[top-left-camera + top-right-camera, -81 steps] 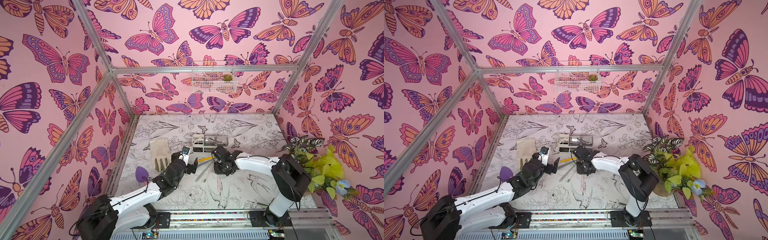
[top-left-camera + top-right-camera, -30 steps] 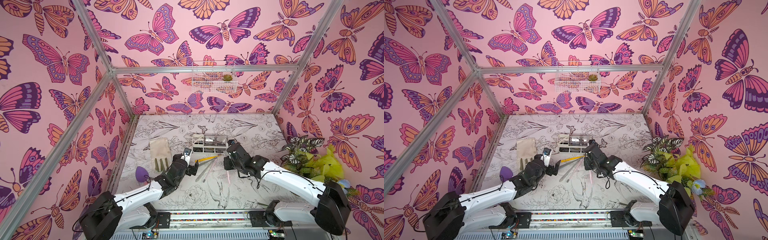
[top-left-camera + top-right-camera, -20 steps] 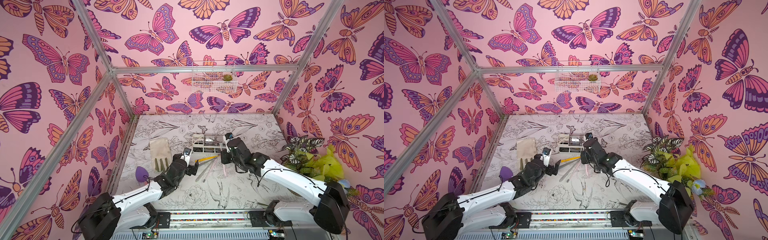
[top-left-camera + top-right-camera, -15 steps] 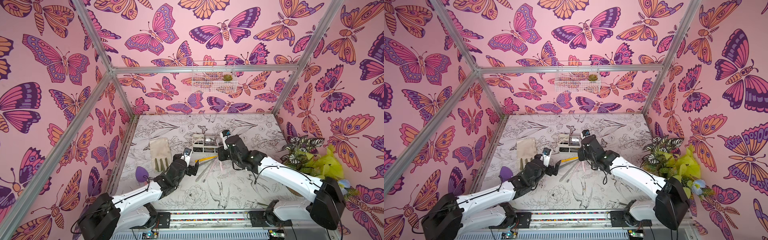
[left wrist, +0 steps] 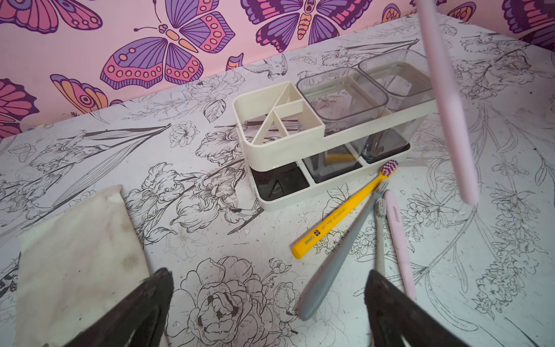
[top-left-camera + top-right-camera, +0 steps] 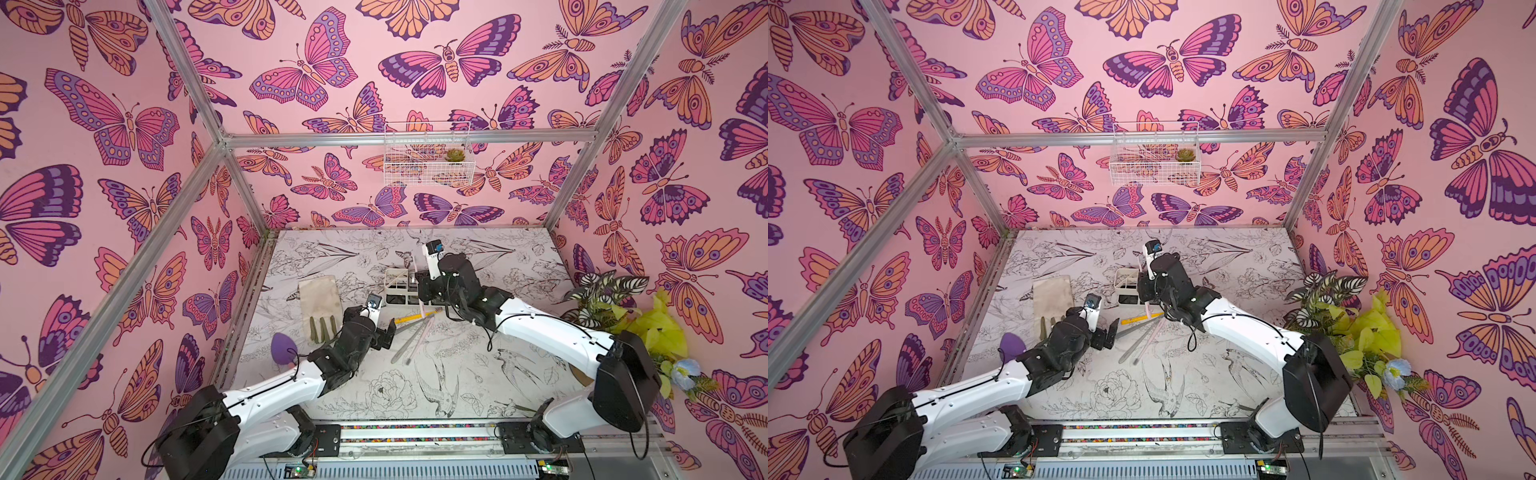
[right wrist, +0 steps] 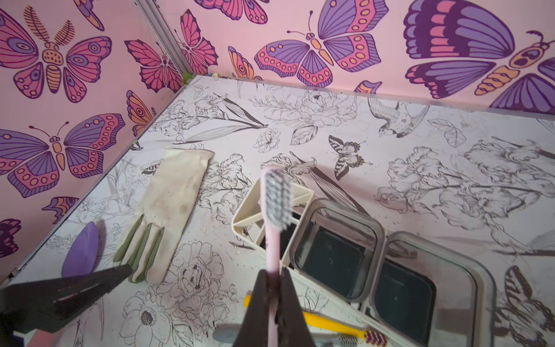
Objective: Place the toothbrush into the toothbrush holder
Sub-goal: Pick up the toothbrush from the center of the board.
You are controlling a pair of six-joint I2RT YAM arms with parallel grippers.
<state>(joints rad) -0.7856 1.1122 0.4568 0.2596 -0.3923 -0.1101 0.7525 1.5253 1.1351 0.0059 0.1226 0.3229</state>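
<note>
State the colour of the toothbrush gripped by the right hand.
The toothbrush is pale pink with grey-white bristles; the right wrist view shows it best.

- yellow toothbrush [image 5: 339, 214] — "5460" in black near the handle's end; the finer print beside it is unreadable
- pink toothbrush lying flat [image 5: 398, 240] — faint lettering, illegible

toothbrush [image 7: 272, 240]: pink, grey-white bristles on top, standing nearly upright in the air, close to the holder | toothbrush holder [image 5: 264, 154]: white rack, split slots, two clear grey cups, sitting flat
</note>
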